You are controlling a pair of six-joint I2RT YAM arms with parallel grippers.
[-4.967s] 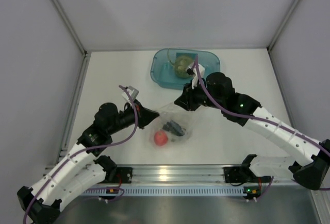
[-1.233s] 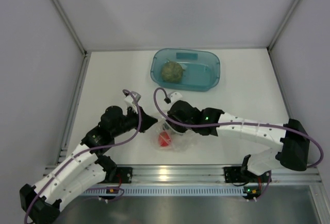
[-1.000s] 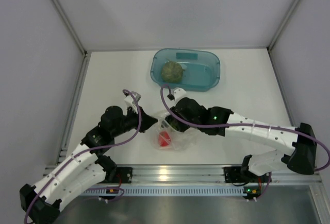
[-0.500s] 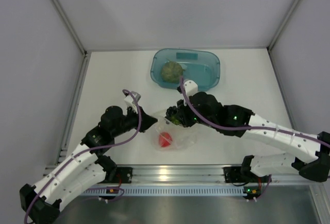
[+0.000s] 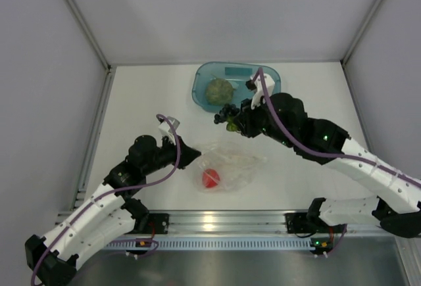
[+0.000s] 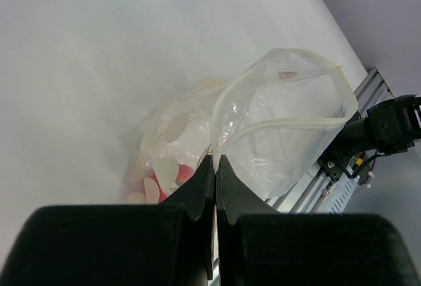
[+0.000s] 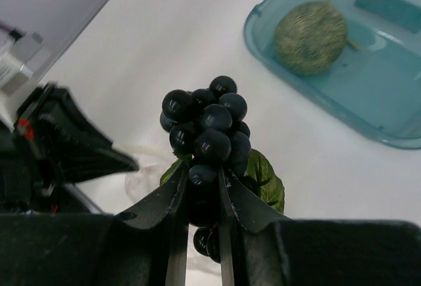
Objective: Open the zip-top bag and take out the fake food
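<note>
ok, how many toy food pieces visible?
3: olive-green leafy ball in teal plastic tray; dark grape bunch in right gripper; red round fruit inside clear zip-top bag. None seem hidden.

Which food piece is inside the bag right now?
The red round fruit, inside the zip-top bag. The grape bunch is clamped in the right gripper; the green leafy ball sits in the teal tray.

Bag clear crinkly plastic; grapes glossy; tray transl. plastic.

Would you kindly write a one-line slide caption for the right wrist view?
Right gripper shut on the dark grape bunch, held over the table; green leafy ball in the teal tray.
</note>
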